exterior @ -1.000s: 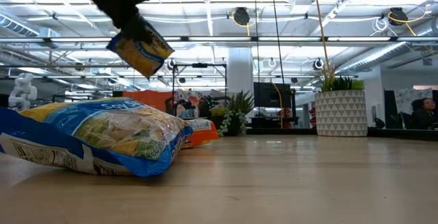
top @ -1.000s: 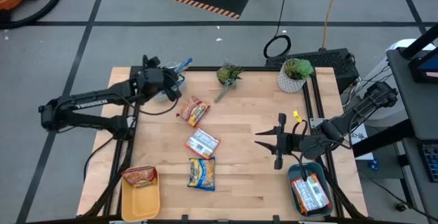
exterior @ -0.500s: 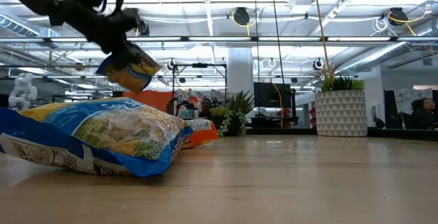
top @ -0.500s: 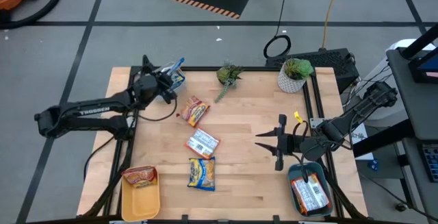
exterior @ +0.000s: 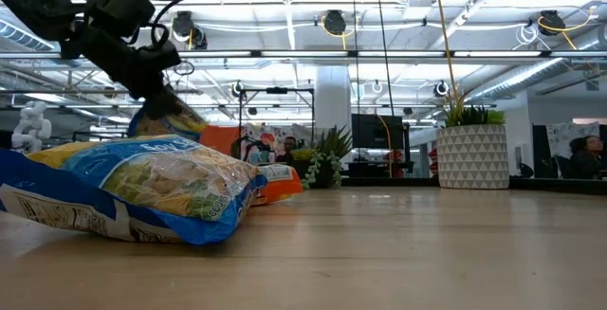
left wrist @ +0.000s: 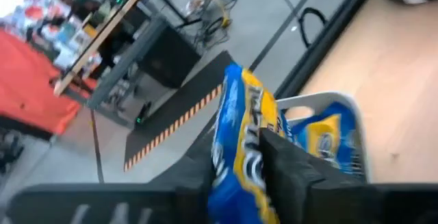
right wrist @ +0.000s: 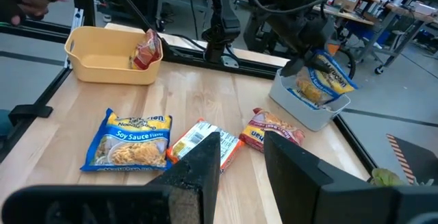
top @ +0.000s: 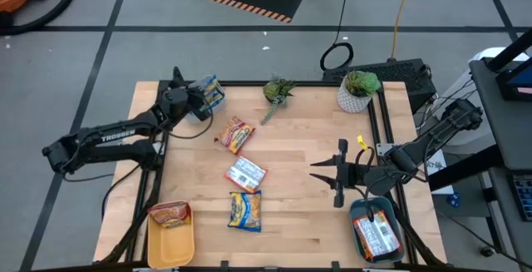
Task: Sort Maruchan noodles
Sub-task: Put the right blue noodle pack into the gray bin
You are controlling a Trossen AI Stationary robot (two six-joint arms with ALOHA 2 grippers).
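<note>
My left gripper (top: 200, 99) is at the table's far left corner, opening on a blue-and-yellow noodle packet (left wrist: 238, 114) over the grey bin (right wrist: 306, 109). That bin holds another blue-and-yellow packet (left wrist: 327, 139). Three packets lie flat on the table: an orange one (top: 236, 133), a white-and-red one (top: 246, 173) and a blue-and-yellow one (top: 245, 210). A red packet (top: 170, 214) leans in the yellow bin (top: 173, 247). My right gripper (top: 319, 170) waits open near the right edge, beside the teal bin (top: 362, 208), which holds packets. My left gripper has the blue-and-yellow packet between its two fingers (left wrist: 291, 166), across the packet's flat faces near one end (left wrist: 248, 157). The fingers slant down from the table's left side. The packet hangs tilted below them (right wrist: 330, 77), clear of the table, its lower end at the grey bin's mouth.
Two potted plants stand along the far edge: a small one (top: 278, 90) and a white-potted one (top: 357, 91). Bare wood lies between the loose packets and my right gripper. A dark frame runs round the table's edges.
My left gripper has come down toward the grey bin, now opening on the blue-and-yellow packet. The packet, high above the table a second ago, now hangs low at the bin's mouth. My right arm has kept still.
</note>
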